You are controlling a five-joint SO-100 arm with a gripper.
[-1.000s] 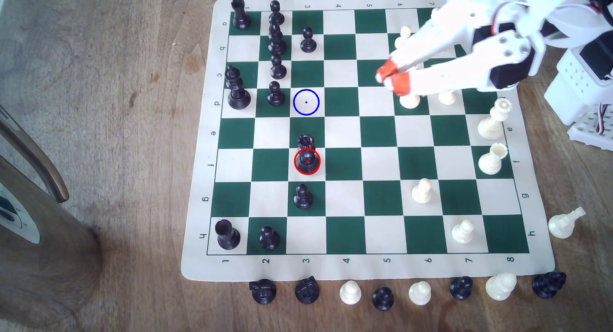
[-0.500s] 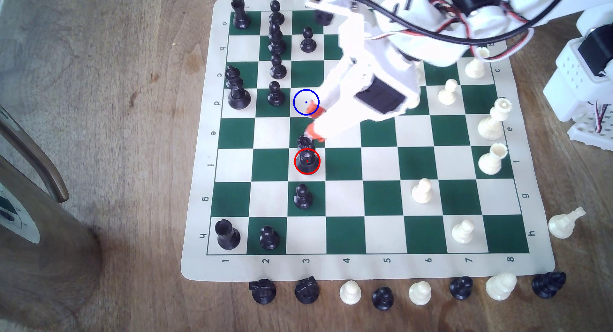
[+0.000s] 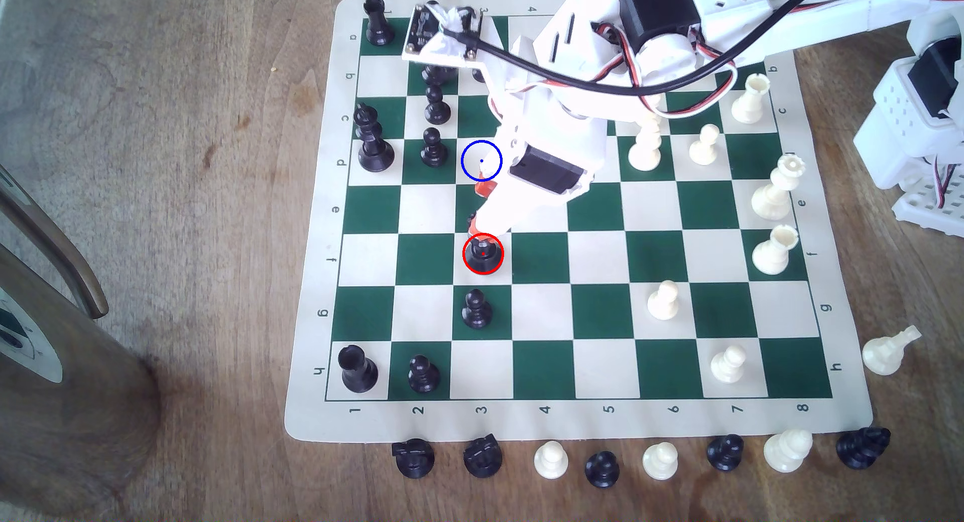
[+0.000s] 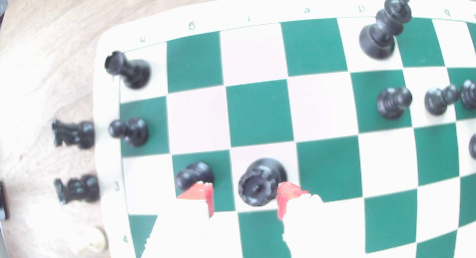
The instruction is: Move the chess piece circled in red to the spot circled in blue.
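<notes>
Gripper point(image 4: 244, 198) half open around the crown of the chess piece point(image 4: 258, 182), red fingertips point(image 4: 203, 193) flanking it, not clearly touching.

Still parked on the red-circled cream square at f3 point(image 3: 483, 259), going by the printed 1–8 and a–h along the board point(image 3: 574, 420) border. Blue-circled spot point(image 3: 472, 160) two squares up column 3 in the exterior view, green e3 between, part-covered by the arm. Black pawn point(image 3: 476, 309) right in front on g3; f2 and f4 both free.
</notes>
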